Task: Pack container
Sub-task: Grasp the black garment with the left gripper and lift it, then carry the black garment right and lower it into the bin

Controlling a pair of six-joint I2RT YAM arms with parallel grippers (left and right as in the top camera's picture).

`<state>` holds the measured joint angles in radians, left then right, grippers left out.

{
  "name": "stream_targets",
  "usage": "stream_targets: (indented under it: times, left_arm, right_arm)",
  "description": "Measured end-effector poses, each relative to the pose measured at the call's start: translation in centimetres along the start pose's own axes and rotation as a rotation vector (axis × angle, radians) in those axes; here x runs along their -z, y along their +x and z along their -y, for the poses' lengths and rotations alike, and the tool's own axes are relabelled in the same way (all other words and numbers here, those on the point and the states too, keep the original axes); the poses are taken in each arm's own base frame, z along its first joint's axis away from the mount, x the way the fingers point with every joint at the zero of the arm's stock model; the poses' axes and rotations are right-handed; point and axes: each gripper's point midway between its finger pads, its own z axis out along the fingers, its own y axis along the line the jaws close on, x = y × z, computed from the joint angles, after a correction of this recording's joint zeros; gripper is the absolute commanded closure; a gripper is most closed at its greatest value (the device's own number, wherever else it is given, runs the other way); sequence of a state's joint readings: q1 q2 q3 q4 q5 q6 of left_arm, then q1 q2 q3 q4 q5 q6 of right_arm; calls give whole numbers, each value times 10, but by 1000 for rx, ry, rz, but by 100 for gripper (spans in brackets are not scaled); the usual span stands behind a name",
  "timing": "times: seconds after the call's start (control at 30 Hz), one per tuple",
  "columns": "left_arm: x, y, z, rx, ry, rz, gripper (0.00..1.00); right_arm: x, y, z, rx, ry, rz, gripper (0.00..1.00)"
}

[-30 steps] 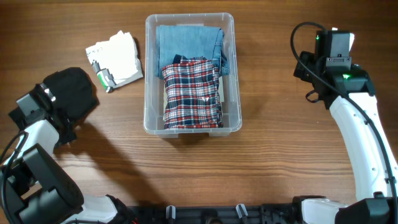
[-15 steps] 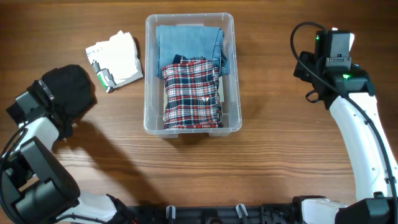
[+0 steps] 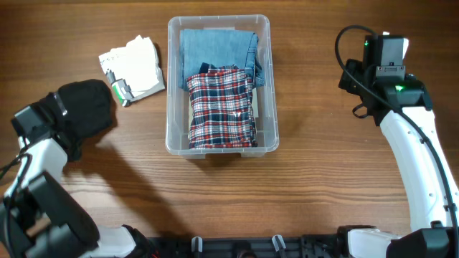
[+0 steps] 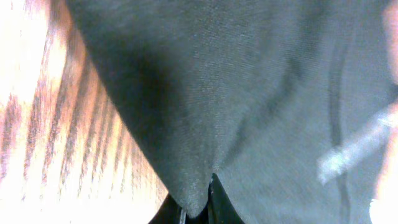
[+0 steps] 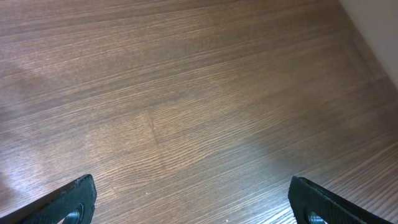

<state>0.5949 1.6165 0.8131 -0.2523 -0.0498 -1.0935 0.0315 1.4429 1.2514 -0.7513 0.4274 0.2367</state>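
Near the middle of the wooden table (image 3: pixel 308 179), toward its far edge, the container (image 3: pixel 173 86) stands upright between the two arms, touched by neither. It is a clear rectangular plastic bin with its long sides running away from the robot. Folded blue denim (image 3: pixel 215 46) fills its far end. A folded red, white and navy plaid shirt (image 3: pixel 222 107) takes up the near part, with its far edge overlapping the denim.

Left of the bin and almost touching it, a white folded bundle (image 3: pixel 136 63) lies on the wood, with a small green and grey item (image 3: pixel 122 89) at its near edge. Just beside that bundle, on the robot's side, sits a bunched black garment (image 3: pixel 84 107). The left arm (image 3: pixel 39 154) reaches up to it from the lower left corner. In the left wrist view the dark fabric fills nearly the whole frame, and the left gripper (image 4: pixel 196 211) has its jaws pressed together on a fold of the garment at the bottom edge. Wood grain shows to the left of the fabric.

On the opposite side, the right arm (image 3: pixel 416 158) stands well apart from the bin. The right gripper (image 5: pixel 196 205) has its jaws spread wide, one fingertip (image 5: pixel 74 199) in each lower corner of its wrist view, with only wood between them.
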Motion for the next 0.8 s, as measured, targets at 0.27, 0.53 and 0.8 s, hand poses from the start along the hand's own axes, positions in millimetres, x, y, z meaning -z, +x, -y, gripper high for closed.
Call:
stream_targets:
  times: [0.27,0.53,0.8]
  left_arm:
    - [86,-22,65,-166,318,108,96]
    - [166,0,135,-322,756,42,96]
    - [261,89,187,-629,1267,-185,96]
  right_arm:
    - [0,0,0,1,0,0,0]
    - [0,0,0,0,0,0,0]
    - [0,0,0,1,0,-1,0]
